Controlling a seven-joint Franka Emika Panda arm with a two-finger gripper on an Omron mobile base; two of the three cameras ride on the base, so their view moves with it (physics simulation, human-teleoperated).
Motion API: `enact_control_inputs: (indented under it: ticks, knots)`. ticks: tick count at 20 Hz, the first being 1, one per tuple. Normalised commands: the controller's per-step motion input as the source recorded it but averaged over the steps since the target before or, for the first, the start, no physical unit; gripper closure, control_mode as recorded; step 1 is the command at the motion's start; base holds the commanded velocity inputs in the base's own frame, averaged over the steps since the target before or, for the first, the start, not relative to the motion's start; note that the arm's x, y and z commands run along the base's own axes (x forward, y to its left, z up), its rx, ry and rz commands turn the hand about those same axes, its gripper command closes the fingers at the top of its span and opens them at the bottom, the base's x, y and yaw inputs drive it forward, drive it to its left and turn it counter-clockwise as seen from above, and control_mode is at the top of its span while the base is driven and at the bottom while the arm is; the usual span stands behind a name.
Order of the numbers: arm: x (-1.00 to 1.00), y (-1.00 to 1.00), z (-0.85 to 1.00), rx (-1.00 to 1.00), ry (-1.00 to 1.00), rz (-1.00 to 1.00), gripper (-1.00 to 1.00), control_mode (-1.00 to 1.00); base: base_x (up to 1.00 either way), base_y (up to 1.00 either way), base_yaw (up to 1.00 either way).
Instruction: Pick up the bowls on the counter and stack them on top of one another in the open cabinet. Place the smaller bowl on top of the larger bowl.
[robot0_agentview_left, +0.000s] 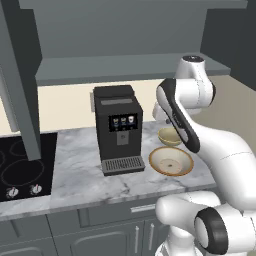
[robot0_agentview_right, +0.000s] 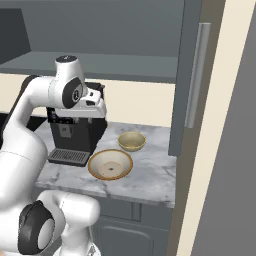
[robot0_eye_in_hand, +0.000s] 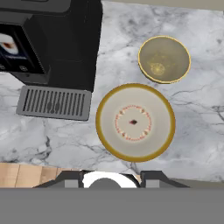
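Two tan bowls sit side by side on the white marble counter (robot0_agentview_left: 80, 170) to the right of a black coffee machine. The larger bowl (robot0_eye_in_hand: 135, 122) is wide and shallow with a cream inside, and it lies nearer the counter's front edge (robot0_agentview_left: 171, 161) (robot0_agentview_right: 110, 165). The smaller bowl (robot0_eye_in_hand: 164, 59), deep and olive-tan, stands just behind it (robot0_agentview_left: 168, 136) (robot0_agentview_right: 132, 141). My gripper (robot0_eye_in_hand: 111, 180) hangs high above the larger bowl's near rim, pointing down; its fingertips stand apart with nothing between them. The hand (robot0_agentview_right: 95, 107) is level with the top of the coffee machine. The open cabinet's grey shelf (robot0_agentview_left: 125, 67) (robot0_agentview_right: 120, 65) is above.
The black coffee machine (robot0_agentview_left: 118, 127) with its drip tray (robot0_eye_in_hand: 54, 103) stands close to the left of the bowls. A black stovetop (robot0_agentview_left: 25, 165) lies further left. Open cabinet doors hang at the left (robot0_agentview_left: 22, 75) and at the right (robot0_agentview_right: 197, 75). Grey lower cabinets (robot0_agentview_left: 100, 235) run below the counter.
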Motion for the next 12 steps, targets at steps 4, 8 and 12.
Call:
enact_control_inputs:
  ticks: [4,8,12]
  knots:
    - [-0.04,-0.02,-0.01,0.00,0.00,0.00,-1.00,-1.00,0.00,0.00,0.00]
    - [-0.21,-0.15,0.00,0.03,-0.03,0.00,-1.00,-1.00,0.00,0.00,0.00]
    - [-0.27,-0.17,0.00,0.05,-0.02,0.00,-1.00,-1.00,0.00,0.00,0.00]
